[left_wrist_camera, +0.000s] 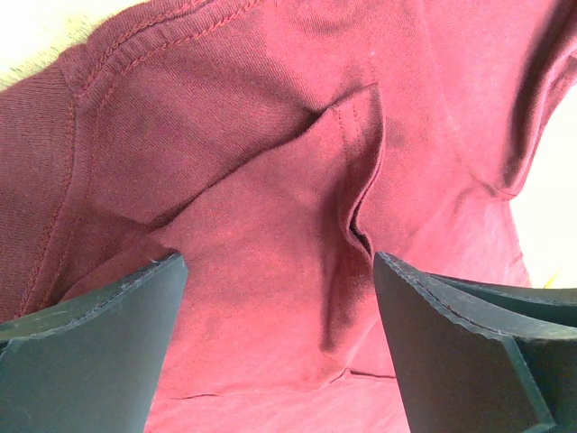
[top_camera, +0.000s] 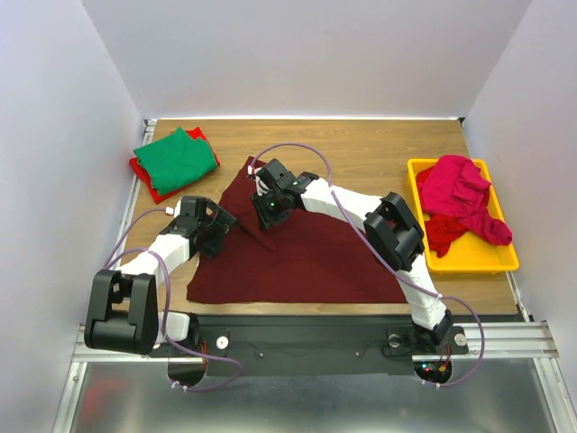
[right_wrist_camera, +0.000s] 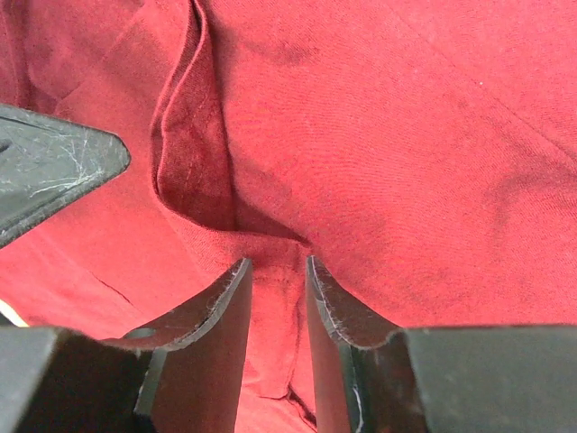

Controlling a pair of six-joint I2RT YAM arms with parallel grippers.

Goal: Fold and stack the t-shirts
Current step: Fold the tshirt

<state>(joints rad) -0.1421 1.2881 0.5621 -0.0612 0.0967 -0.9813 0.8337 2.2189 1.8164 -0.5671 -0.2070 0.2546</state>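
A maroon t-shirt (top_camera: 306,257) is being shown spread flat on the table (top_camera: 379,144) at the centre of the frame. The left gripper (left_wrist_camera: 279,266) is being held wide open over a creased sleeve, with nothing gripped. The right gripper (right_wrist_camera: 278,269) is being held narrowly parted, a fold of that cloth between its fingers; whether it is pinched cannot be told. A green t-shirt (top_camera: 176,158) is being seen folded at upper left.

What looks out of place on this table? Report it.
The maroon t-shirt lies askew and not flat: a raised crease stands up in the cloth. The pink t-shirt sits crumpled in the yellow tray. The green t-shirt looks neatly folded.
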